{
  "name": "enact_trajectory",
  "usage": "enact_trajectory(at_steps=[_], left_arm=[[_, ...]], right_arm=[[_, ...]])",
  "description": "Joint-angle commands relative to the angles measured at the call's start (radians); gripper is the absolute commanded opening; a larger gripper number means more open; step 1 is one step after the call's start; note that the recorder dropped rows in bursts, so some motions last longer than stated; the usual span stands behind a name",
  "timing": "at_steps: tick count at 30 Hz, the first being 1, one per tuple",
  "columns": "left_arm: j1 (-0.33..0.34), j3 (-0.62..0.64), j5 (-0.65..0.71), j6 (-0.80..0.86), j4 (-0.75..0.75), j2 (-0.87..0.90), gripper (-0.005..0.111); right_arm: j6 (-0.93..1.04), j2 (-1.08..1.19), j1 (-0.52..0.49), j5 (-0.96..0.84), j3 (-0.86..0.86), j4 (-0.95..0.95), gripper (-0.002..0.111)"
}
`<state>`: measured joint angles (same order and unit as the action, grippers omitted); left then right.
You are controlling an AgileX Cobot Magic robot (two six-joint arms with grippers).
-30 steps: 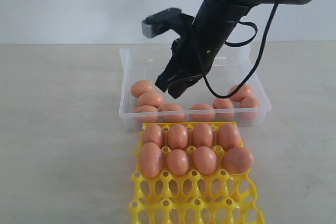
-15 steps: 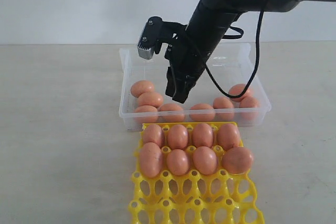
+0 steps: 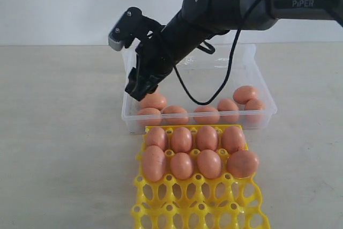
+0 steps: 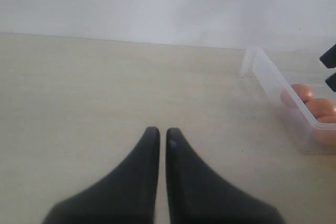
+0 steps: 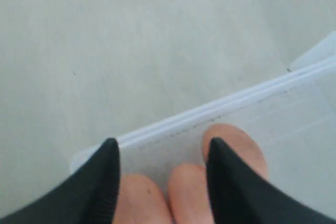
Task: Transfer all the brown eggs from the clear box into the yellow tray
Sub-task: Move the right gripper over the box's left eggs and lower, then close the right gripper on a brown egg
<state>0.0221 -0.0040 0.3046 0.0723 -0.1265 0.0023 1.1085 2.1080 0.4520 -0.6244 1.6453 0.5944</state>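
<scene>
The clear box [image 3: 242,53] holds several brown eggs [image 3: 206,114] along its near wall and at both ends. My right gripper [image 3: 138,94] hangs open over the box's left end, just above the eggs there. In the right wrist view its fingertips [image 5: 163,145] straddle the eggs [image 5: 188,192] by the box rim [image 5: 210,111], and nothing is held. The yellow tray [image 3: 198,203] in front carries several brown eggs [image 3: 181,139] in its two far rows. My left gripper [image 4: 161,132] is shut and empty above bare table, left of the box [image 4: 268,77].
The tray's near rows of cups [image 3: 177,210] stand unfilled. The right arm and its black cable [image 3: 230,73] stretch across the box from the upper right. A pale wall rises behind the beige table [image 3: 59,132].
My right arm has swung left from the middle of the box to its left end. Its jaws have gone from shut to open. The eggs have not moved.
</scene>
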Motion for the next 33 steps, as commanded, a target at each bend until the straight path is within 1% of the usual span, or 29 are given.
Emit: enact_trajectory(at_steps=[1,3,5,7,9,11,12,13,21,29,31,33], left_arm=[[-0.004,0.004,-0.013,0.004,0.004,-0.002,0.004],[-0.004,0.004,-0.013,0.004,0.004,-0.002,0.004],[-0.004,0.004,-0.013,0.004,0.004,-0.002,0.004],[-0.004,0.004,-0.013,0.004,0.004,-0.002,0.004],[-0.004,0.004,-0.013,0.004,0.004,-0.002,0.004],[-0.004,0.004,-0.013,0.004,0.004,-0.002,0.004],[-0.004,0.004,-0.013,0.004,0.004,-0.002,0.004],[-0.004,0.004,-0.013,0.004,0.004,-0.002,0.004],[-0.004,0.004,-0.013,0.004,0.004,-0.002,0.004],[-0.004,0.004,-0.013,0.004,0.004,-0.002,0.004],[-0.004,0.004,-0.013,0.004,0.004,-0.002,0.004],[-0.004,0.004,-0.013,0.004,0.004,-0.002,0.004]], right_arm=[[-0.037,-0.003,0.001,-0.031,0.007,0.058,0.017],[-0.098,-0.003,0.001,-0.038,0.007,-0.035,0.008],[-0.137,-0.003,0.001,-0.047,0.007,-0.152,0.009],[-0.156,-0.002,0.001,-0.029,0.007,-0.274,0.018],[-0.166,0.008,0.001,0.011,0.007,-0.385,0.034],[-0.189,0.021,0.001,0.053,0.008,-0.443,0.051],[-0.194,0.031,0.001,0.069,0.008,-0.458,0.057],[-0.194,0.038,0.001,0.082,0.008,-0.467,0.059],[-0.189,0.113,0.001,0.125,0.008,-0.471,0.059],[-0.159,0.137,0.001,0.168,0.008,-0.446,0.059],[-0.161,0.137,0.001,0.176,0.008,-0.383,0.059],[-0.176,0.137,0.001,0.172,0.008,-0.192,0.059]])
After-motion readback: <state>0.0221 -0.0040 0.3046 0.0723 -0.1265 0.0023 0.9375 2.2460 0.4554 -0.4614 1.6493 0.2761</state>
